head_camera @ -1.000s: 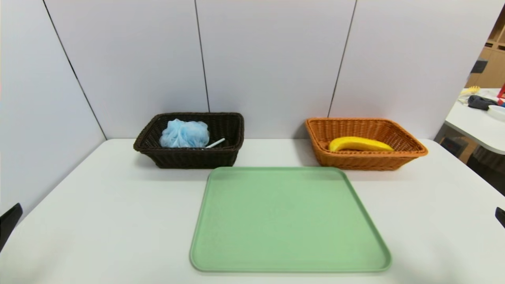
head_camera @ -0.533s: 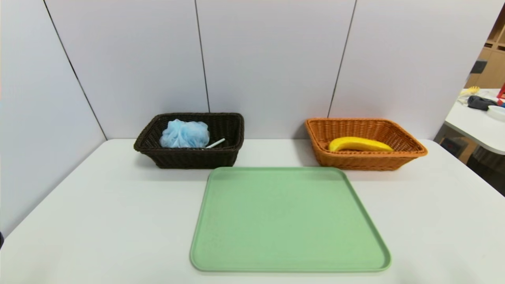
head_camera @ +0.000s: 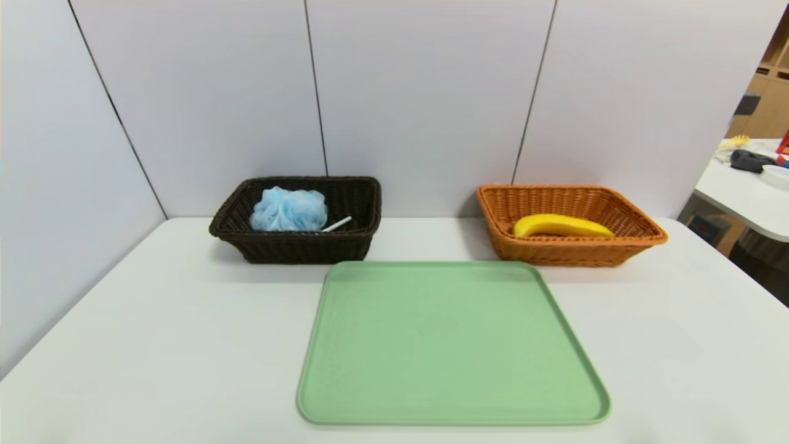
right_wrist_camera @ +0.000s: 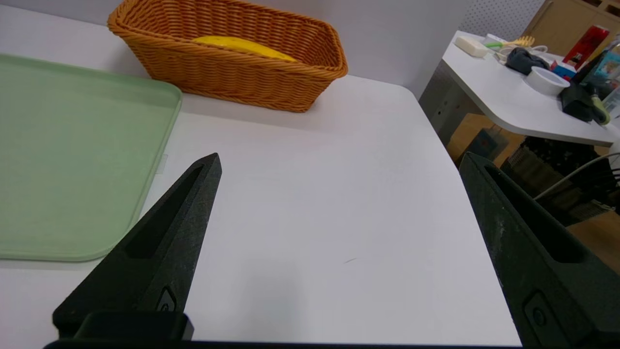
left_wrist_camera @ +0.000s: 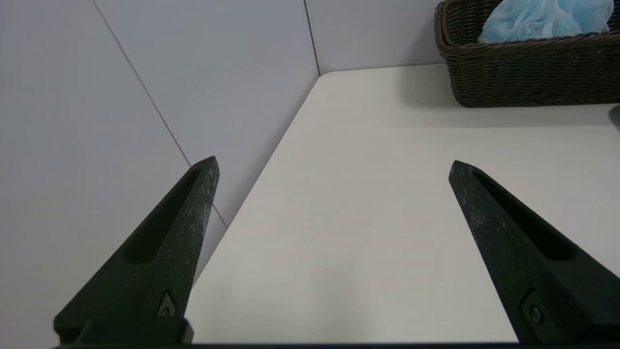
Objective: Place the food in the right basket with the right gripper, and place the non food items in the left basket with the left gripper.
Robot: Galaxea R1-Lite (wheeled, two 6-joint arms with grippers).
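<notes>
The banana (head_camera: 562,226) is lying in the orange basket (head_camera: 641,237), pouf (head_camera: 288,209) and pen (head_camera: 336,224) in the dark one (head_camera: 296,250). Both grippers, left (left_wrist_camera: 334,167) and right (right_wrist_camera: 339,162), are hanging wide open and empty; sorting looks finished.

a white desk (head_camera: 154,345) sits in a corner of pale grey wall panels (head_camera: 425,92) with thin dark seams. to the right a second white table (right_wrist_camera: 508,99) carries clutter, with wooden shelving (head_camera: 770,92) behind it.

Behind the tray (head_camera: 453,345), pouf (head_camera: 288,209) in left basket (head_camera: 296,246), banana (head_camera: 562,226) in right basket (head_camera: 573,251).
</notes>
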